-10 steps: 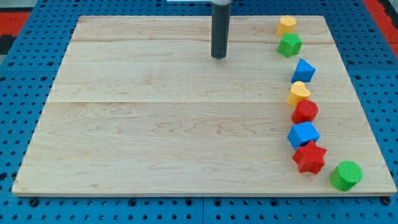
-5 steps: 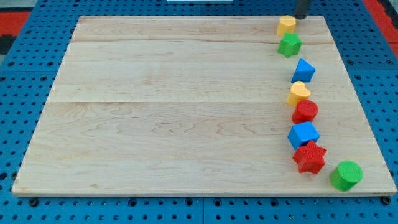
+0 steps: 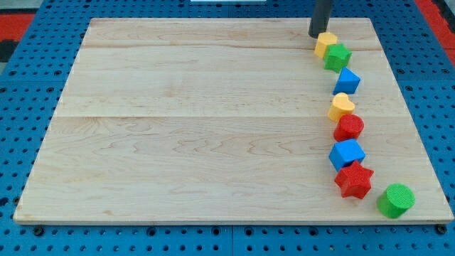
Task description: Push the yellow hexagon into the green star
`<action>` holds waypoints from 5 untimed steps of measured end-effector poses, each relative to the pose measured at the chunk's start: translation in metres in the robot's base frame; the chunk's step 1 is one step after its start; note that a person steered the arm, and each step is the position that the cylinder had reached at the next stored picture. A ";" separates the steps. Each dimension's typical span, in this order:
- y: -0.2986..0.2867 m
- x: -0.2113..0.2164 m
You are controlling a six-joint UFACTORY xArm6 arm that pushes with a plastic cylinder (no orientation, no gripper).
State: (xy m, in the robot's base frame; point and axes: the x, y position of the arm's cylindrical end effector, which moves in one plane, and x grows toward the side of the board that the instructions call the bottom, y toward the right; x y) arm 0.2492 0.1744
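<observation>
The yellow hexagon (image 3: 326, 43) already touches the green star (image 3: 338, 56), the rod's tip (image 3: 317, 35) at the hexagon's upper-left edge; no jaws exist, so the push looks essentially done.

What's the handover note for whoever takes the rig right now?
My tip sits at the view's top right, against the upper-left side of the yellow hexagon.
The yellow hexagon is pressed against the green star, just to the star's upper left.
Done: the two are in contact, so the push looks complete.
Left: back the tip off. The other blocks run in a line below, toward the view's bottom right.
</observation>
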 end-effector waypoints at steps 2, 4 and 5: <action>0.025 -0.003; 0.033 0.066; 0.063 0.096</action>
